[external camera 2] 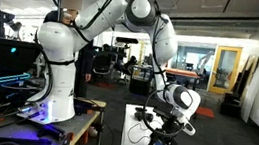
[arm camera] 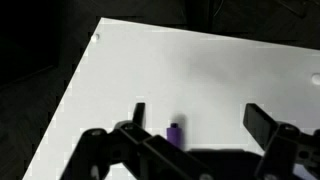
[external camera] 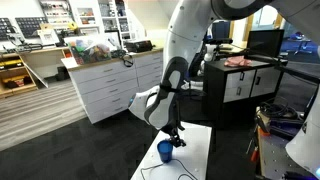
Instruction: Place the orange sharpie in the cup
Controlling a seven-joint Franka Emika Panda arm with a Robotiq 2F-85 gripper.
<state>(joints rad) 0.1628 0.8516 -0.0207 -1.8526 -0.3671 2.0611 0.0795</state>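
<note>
A small bright blue cup stands on the white table. My gripper hangs just above and beside the cup; it also shows low over the table in the other exterior view. In the wrist view the gripper is open and empty, with its two black fingers spread over the white table. A small purple marker end sticks out between the fingers, near the left one. No orange sharpie shows in any view. The cup is out of the wrist view.
A thin cable lies on the table near the cup. Small dark objects sit at the table's far end. White drawer cabinets and a dark cabinet stand behind. The table's left edge borders dark floor.
</note>
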